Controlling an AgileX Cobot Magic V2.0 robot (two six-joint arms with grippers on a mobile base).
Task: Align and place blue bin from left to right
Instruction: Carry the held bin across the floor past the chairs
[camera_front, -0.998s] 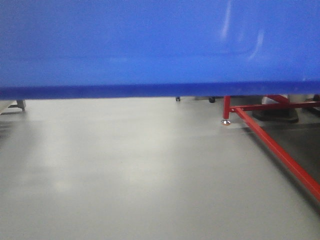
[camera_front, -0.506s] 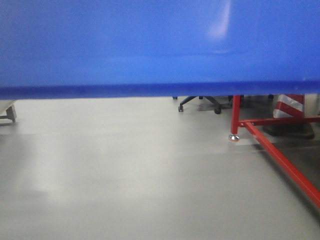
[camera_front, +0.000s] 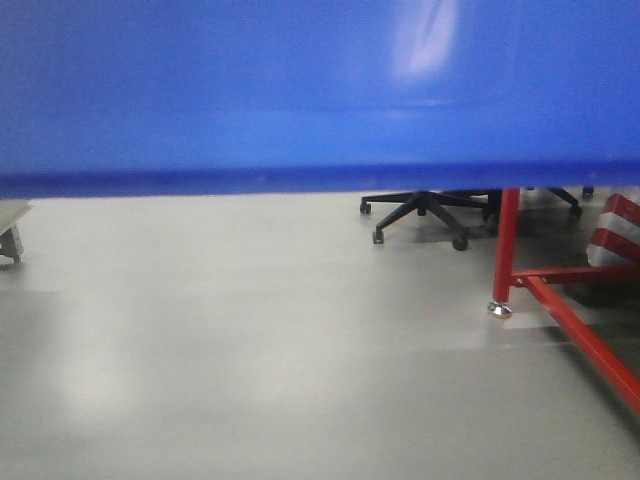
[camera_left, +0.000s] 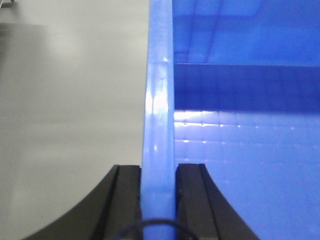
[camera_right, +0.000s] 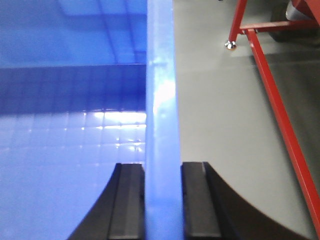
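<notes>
In front of the base camera, the blue bin (camera_front: 320, 90) fills the upper part of the view. Its dark lower edge runs level across, with grey floor (camera_front: 250, 330) showing beneath it, so you appear to be carrying it clear of the ground. Your left gripper (camera_left: 159, 172) is closed narrow on the bin's left wall, one black finger outside and one inside, with the thick rim between them. Your right gripper (camera_right: 163, 172) pinches the right wall the same way.

Both wrist views show the bin's gridded bottom and a far wall with glare on them. Nothing lies in it as far as those views reach.

To carry it well, move both arms together at one height, so the walls do not twist in the fingers. Watch your right side, where a red metal frame (camera_front: 560, 310) on a footed leg stands near; the right wrist view shows its rail not far from the bin's wall. An office chair base (camera_front: 420, 212) sits beyond. Lower the bin only once it is squared with its place, which these views do not show.
</notes>
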